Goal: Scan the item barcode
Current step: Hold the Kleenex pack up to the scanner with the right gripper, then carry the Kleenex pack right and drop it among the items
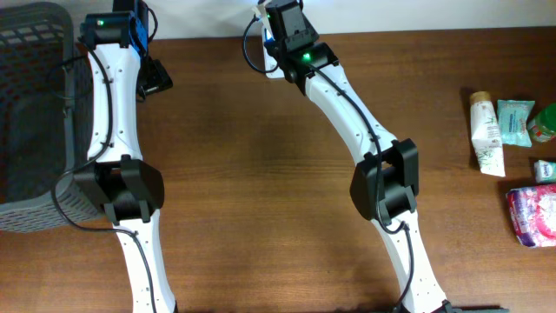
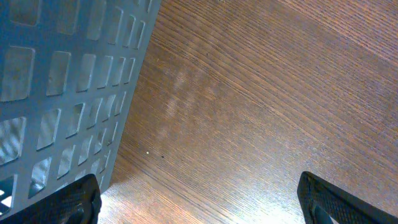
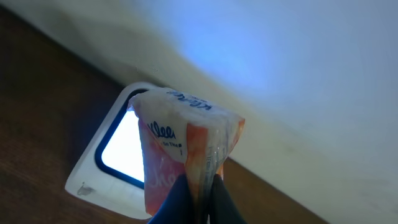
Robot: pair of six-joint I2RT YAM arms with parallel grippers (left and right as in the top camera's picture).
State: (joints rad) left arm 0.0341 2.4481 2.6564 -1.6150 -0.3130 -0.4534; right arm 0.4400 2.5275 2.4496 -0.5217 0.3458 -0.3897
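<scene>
In the right wrist view, the item is a soft orange-and-white tissue pack (image 3: 177,140). My right gripper (image 3: 200,194) is shut on its crimped plastic edge and holds it just above the lit window of a white scanner (image 3: 93,180) at the table's far edge, by the wall. The barcode does not show. From overhead, the right gripper (image 1: 284,39) hides the pack, and a bit of the scanner (image 1: 271,68) shows beside it. My left gripper (image 2: 199,202) is open and empty over bare wood, its fingers (image 2: 68,202) wide apart, next to the basket.
A grey slotted basket (image 1: 35,104) fills the left edge of the table, and its wall (image 2: 56,81) is close to my left gripper. At the right edge lie a white tube (image 1: 486,130), a teal pack (image 1: 514,122), a green bottle (image 1: 546,122) and a pink pack (image 1: 534,213).
</scene>
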